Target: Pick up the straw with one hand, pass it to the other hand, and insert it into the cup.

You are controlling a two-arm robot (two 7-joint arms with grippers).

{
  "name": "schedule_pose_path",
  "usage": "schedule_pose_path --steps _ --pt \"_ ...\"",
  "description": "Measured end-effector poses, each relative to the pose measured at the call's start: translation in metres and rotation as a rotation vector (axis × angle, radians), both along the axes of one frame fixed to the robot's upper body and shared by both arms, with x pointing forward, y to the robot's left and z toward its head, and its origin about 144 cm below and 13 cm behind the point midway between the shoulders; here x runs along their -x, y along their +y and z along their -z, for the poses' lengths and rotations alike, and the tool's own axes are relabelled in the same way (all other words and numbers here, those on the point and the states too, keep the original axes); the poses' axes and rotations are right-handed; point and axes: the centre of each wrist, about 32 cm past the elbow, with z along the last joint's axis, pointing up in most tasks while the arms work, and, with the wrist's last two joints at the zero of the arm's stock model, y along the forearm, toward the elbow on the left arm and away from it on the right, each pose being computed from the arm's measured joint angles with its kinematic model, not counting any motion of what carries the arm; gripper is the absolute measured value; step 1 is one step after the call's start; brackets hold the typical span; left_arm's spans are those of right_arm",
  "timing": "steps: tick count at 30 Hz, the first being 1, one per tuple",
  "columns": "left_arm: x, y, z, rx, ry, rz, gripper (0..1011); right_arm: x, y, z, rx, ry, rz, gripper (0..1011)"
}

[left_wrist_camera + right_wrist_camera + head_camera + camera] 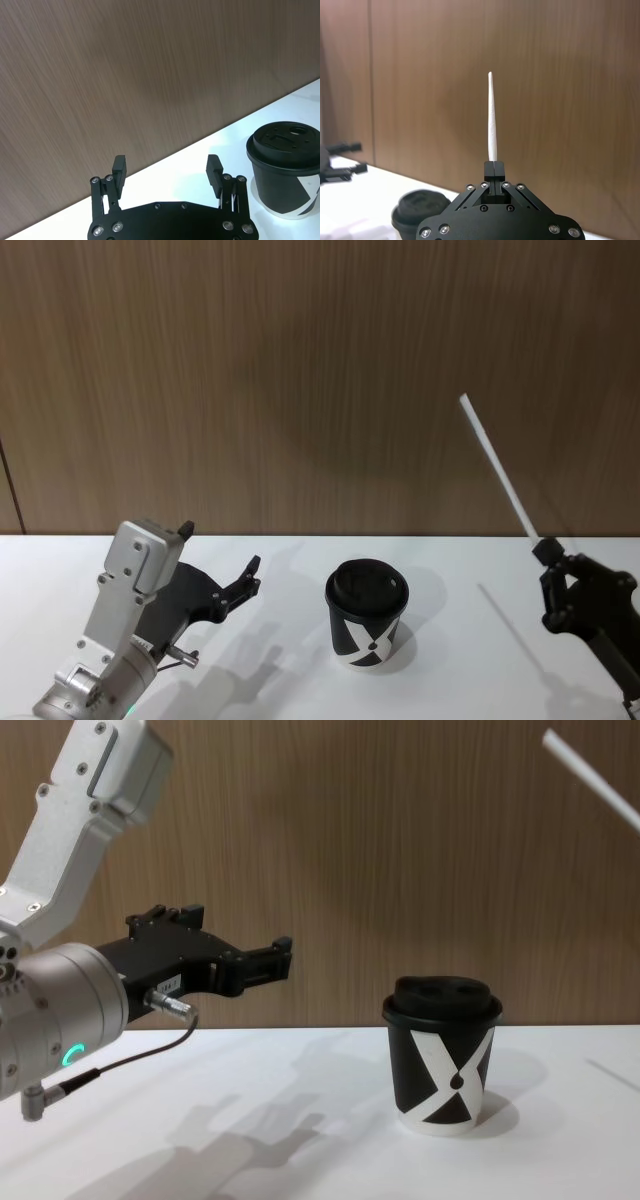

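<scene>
The white straw [497, 467] is held by its lower end in my right gripper [545, 548], which is shut on it above the table's right side. The straw slants up and to the left against the wood wall [491, 120] [590, 778]. The black cup [366, 615] with its domed lid stands upright on the table's middle [443, 1055] [285, 170]. My left gripper [220, 548], on a silver wrist with a green ring, hovers open to the left of the cup [166, 167] [240, 935], with nothing between its fingers.
The white table [450, 570] runs back to a brown wood-panel wall [300, 370]. Between the cup and the right gripper there is free tabletop. A thin cable [110, 1060] hangs from the left wrist.
</scene>
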Motion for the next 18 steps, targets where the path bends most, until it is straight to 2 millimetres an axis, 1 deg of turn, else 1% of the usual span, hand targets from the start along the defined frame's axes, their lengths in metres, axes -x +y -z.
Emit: schedule_pose_path --steps 7,18 --pt "0.000 0.000 0.000 0.000 0.000 0.000 1003 0.000 -0.003 -0.007 -0.065 -0.074 -0.095 0" --pt "0.000 0.000 0.000 0.000 0.000 0.000 1003 0.002 -0.006 -0.012 -0.137 -0.115 -0.228 0"
